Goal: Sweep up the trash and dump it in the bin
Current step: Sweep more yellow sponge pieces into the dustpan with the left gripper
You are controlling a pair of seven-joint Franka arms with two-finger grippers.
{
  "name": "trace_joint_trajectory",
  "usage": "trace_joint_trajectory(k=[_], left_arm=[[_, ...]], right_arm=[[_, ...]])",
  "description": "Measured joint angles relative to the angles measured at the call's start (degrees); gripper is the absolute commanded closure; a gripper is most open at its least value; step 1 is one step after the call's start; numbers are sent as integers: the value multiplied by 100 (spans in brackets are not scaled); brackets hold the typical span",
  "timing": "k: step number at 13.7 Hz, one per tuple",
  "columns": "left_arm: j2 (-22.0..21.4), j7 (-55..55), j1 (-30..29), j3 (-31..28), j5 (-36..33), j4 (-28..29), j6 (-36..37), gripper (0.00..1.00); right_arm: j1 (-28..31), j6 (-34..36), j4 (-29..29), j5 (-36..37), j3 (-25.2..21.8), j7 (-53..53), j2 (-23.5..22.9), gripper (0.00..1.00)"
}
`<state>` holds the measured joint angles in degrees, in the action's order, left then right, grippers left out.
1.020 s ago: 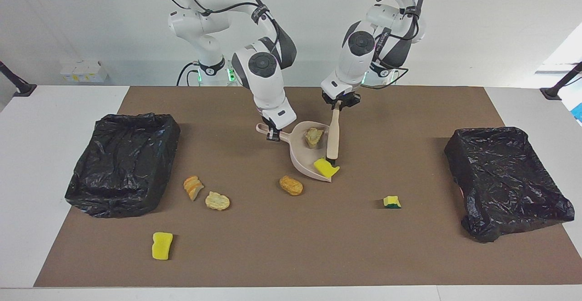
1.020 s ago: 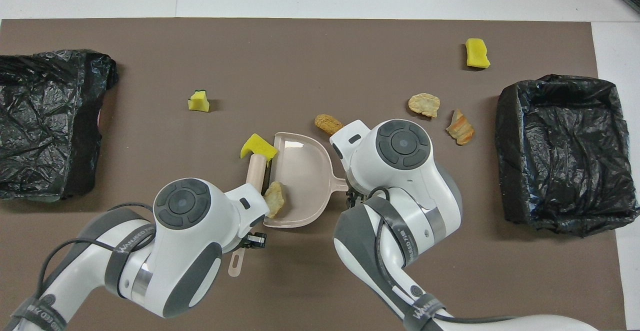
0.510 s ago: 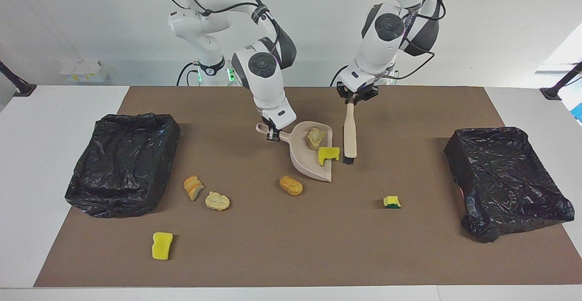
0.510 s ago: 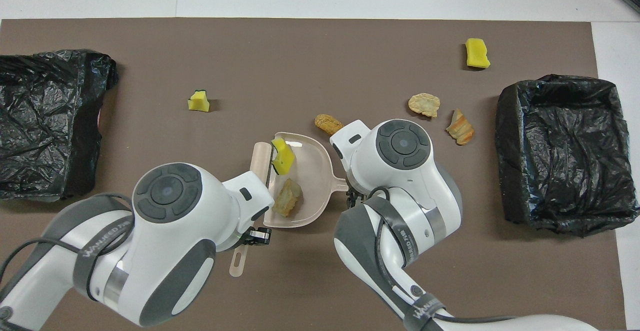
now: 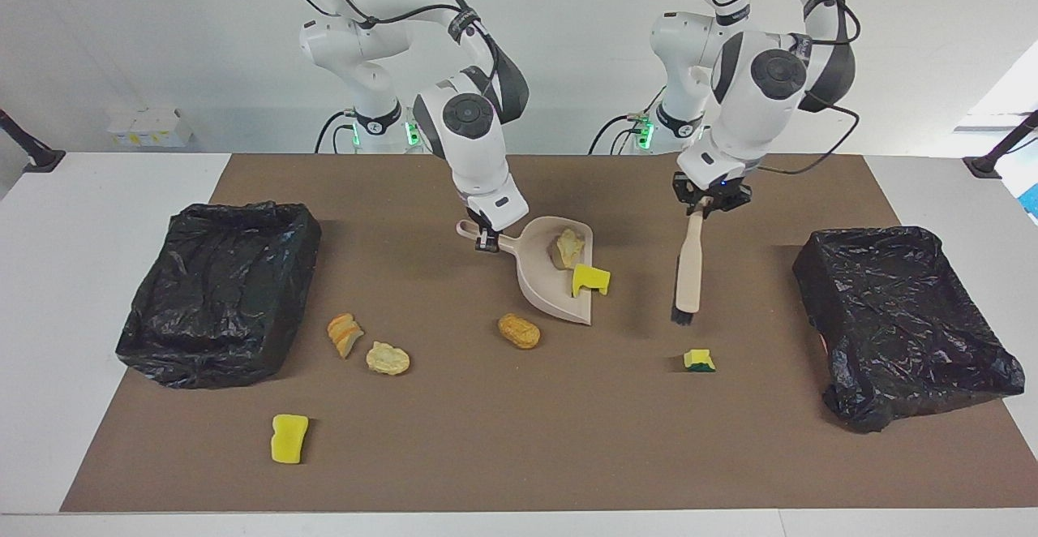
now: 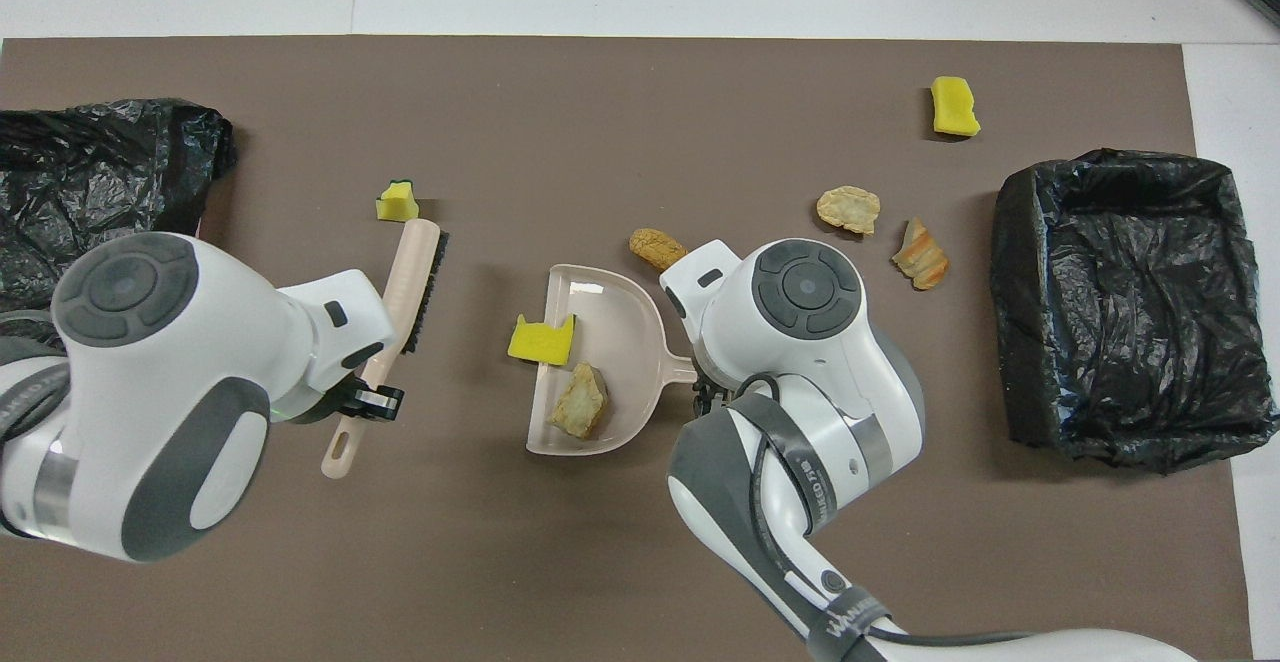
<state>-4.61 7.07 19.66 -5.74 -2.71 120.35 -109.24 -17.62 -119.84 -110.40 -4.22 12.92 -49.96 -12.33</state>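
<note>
Open mat (image 5: 519,440) lies on the worktop's edge farthest from the robots, broken only by one yellow sponge (image 5: 289,437). Mid-mat, the dustpan (image 5: 545,277) and the brush (image 5: 689,269) block the way, with a clear lane between them. The brush probably hangs just above the green-backed scrap (image 5: 698,360). Bins (image 5: 219,289) (image 5: 904,322) close off both ends.

A brown mat (image 5: 519,440) covers the white table (image 5: 73,221), carrying scraps (image 5: 519,331), bins (image 5: 219,289), dustpan (image 5: 539,281).

Matt brown mat (image 5: 519,440) over a smooth white desk (image 5: 49,318), crinkled glossy black plastic liners (image 5: 219,285) in both bins, smooth beige plastic dustpan (image 5: 542,289) with a slight sheen, porous yellow sponge pieces (image 5: 289,438), rough crusty bread-like chunks (image 5: 519,331), beige brush (image 5: 689,265) with dark bristles
</note>
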Motion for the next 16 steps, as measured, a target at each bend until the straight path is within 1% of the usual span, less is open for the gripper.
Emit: trace_joint_trajectory(k=[2, 4, 6, 10, 11, 13, 16], left_arm=[[251, 714, -442, -5, -217, -111, -283, 100], [635, 1327, -806, -7, -254, -520, -343, 100], [1082, 1578, -1007, -4, -287, -985, -366, 100], [2003, 2009, -1181, 5, -310, -1865, -399, 100], [2140, 2033, -1181, 18, -309, -1951, -416, 100], [2263, 2048, -1171, 104, -308, -1929, -463, 100], [2206, 2053, -1007, 197, -303, -1612, -696, 100]], right_arm=[[0, 0, 0, 0, 0, 0, 0, 100], [0, 0, 0, 0, 0, 0, 0, 100], [0, 0, 0, 0, 0, 0, 0, 100], [0, 0, 0, 0, 0, 0, 0, 100], [0, 0, 0, 0, 0, 0, 0, 100], [0, 0, 0, 0, 0, 0, 0, 100], [0, 0, -1, 0, 0, 0, 0, 100]])
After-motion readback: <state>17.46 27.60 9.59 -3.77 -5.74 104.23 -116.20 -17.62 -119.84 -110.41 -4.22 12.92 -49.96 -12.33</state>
